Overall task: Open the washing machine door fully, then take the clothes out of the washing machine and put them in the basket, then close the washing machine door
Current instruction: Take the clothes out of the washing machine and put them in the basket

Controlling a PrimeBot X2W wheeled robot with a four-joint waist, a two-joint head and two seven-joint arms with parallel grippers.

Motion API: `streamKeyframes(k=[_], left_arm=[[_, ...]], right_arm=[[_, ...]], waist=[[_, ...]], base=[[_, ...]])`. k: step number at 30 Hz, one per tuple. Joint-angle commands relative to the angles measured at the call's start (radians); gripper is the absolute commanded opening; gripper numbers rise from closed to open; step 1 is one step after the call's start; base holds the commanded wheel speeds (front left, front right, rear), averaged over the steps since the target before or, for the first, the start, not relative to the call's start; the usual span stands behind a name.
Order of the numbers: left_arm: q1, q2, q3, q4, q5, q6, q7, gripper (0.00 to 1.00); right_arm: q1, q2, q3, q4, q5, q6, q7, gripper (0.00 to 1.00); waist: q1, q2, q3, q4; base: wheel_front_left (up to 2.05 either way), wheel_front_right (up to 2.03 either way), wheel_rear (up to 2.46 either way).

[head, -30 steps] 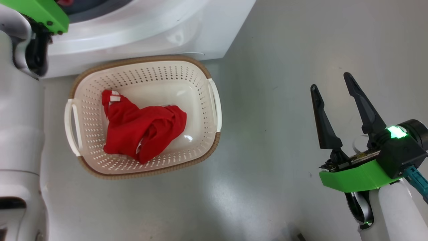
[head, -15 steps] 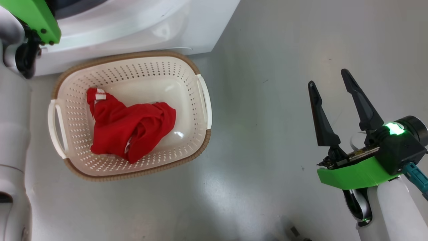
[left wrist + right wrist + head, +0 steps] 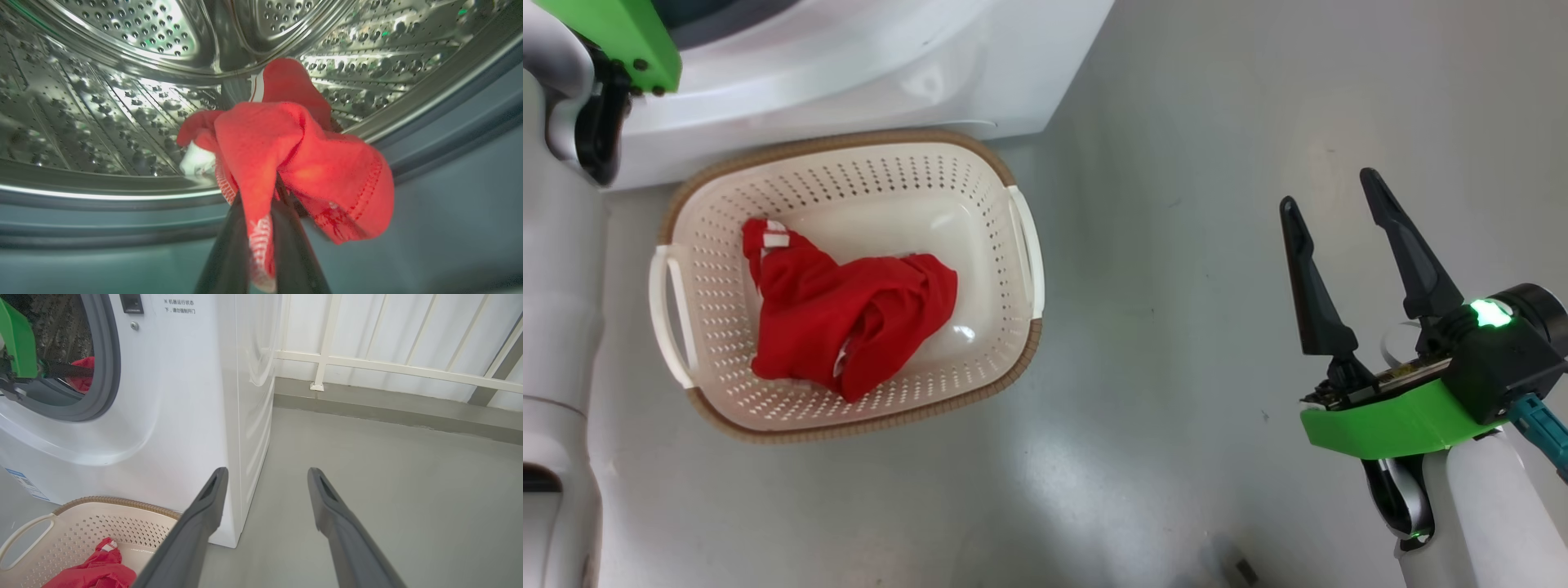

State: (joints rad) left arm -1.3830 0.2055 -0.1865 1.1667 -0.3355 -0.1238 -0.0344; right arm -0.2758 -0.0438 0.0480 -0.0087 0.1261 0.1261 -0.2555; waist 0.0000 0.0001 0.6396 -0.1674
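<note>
- Upper left of our head view, the left arm (image 3: 564, 286) reaches into the washing machine (image 3: 849, 73). In the wrist view our left gripper (image 3: 263, 216) is clamped on a red garment (image 3: 286, 143) at the lip of the drum (image 3: 122, 122).
- Risk imo: the loose end could snag on the gasket (image 3: 112, 367) and slip free.
- Centre-left, the basket (image 3: 980, 196) holds another red piece (image 3: 849, 314).
- Lower right, our right gripper (image 3: 1329, 189) hangs open, holding nothing.

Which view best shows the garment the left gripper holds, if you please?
Left wrist view: the red garment hangs close, clamped in the left gripper. Right wrist view catches a red patch inside the washing machine.
</note>
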Motion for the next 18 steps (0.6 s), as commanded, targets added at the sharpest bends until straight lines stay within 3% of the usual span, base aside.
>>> streamKeyframes(k=[1, 10, 18], left_arm=[[0.001, 0.039, 0.004, -0.033, -0.008, -0.006, -0.036, 0.00], [0.089, 0.019, -0.017, -0.074, -0.027, -0.007, -0.192, 0.00], [0.228, 0.012, -0.009, -0.204, -0.027, 0.002, -0.226, 0.00]], right_arm=[[-0.003, -0.006, 0.013, -0.020, 0.000, 0.005, -0.006, 1.00], [0.007, -0.006, 0.015, 0.005, -0.016, 0.005, -0.006, 1.00], [0.022, -0.006, 0.012, 0.035, -0.021, 0.005, -0.006, 1.00]], waist=[[0.0000, -0.0001, -0.013, 0.009], [0.0000, -0.0001, -0.076, 0.038], [0.0000, -0.0001, -0.158, 0.063]], base=[[0.00, 0.00, 0.00], [0.00, 0.00, 0.00], [0.00, 0.00, 0.00]])
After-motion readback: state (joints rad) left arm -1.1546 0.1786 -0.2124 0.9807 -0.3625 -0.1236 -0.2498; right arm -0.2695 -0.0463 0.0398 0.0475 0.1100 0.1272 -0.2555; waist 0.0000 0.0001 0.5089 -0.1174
